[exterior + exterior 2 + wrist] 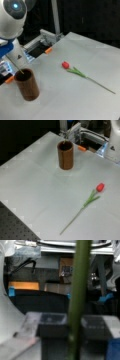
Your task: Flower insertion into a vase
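Observation:
The dark brown cylindrical vase (27, 86) (65, 156) stands upright on the grey table in both front views. A thin flower stem (17, 67) slants down from a front view's upper left, and its lower end rests inside the vase's rim. In the wrist view this green stem (78, 290) runs top to bottom, held in my gripper (74, 327), with dark fingers (53, 326) on either side of it. My gripper does not show in either front view. A second flower, a red tulip (65, 65) (100, 187) with green leaves and a long stem, lies flat on the table apart from the vase.
The white arm body (12, 17) looms over the vase at a front view's top left. A metal rail with orange tabs (48, 50) (81, 148) borders the table (87, 50) behind the vase. A black perforated board (12, 227) lies beyond the table corner.

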